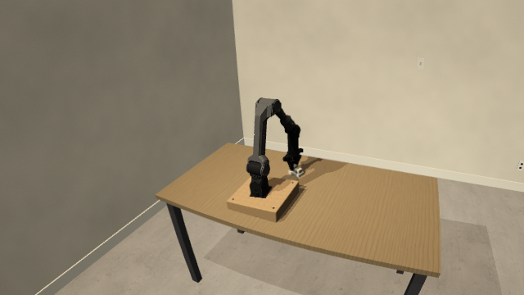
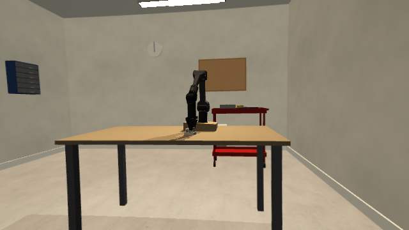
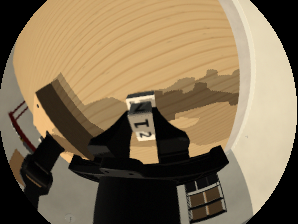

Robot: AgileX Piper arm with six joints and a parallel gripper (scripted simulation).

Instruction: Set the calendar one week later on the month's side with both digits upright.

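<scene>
Wrist view shows the gripper [image 1: 294,167] [image 2: 190,128] [image 3: 142,114] with its fingers around the calendar [image 1: 300,174] [image 2: 189,133] [image 3: 142,126], digits 1 and 2 visible; whether they pinch anything cannot be told.

The top view looks down at a slant from well above one side of the counter [image 1: 360,213] [image 2: 128,135] [image 3: 150,50], far enough back to take in the arm [image 1: 259,135] [image 2: 202,92] and walls. The exterior view faces one long edge of the counter from farther off, slightly above its surface, towards the cork board [image 2: 223,74]. Both share the arm and countertop. The wrist view, closest, looks along the jaws [image 1: 295,169] [image 2: 190,128] at the counter, round and wide-angled.
</scene>
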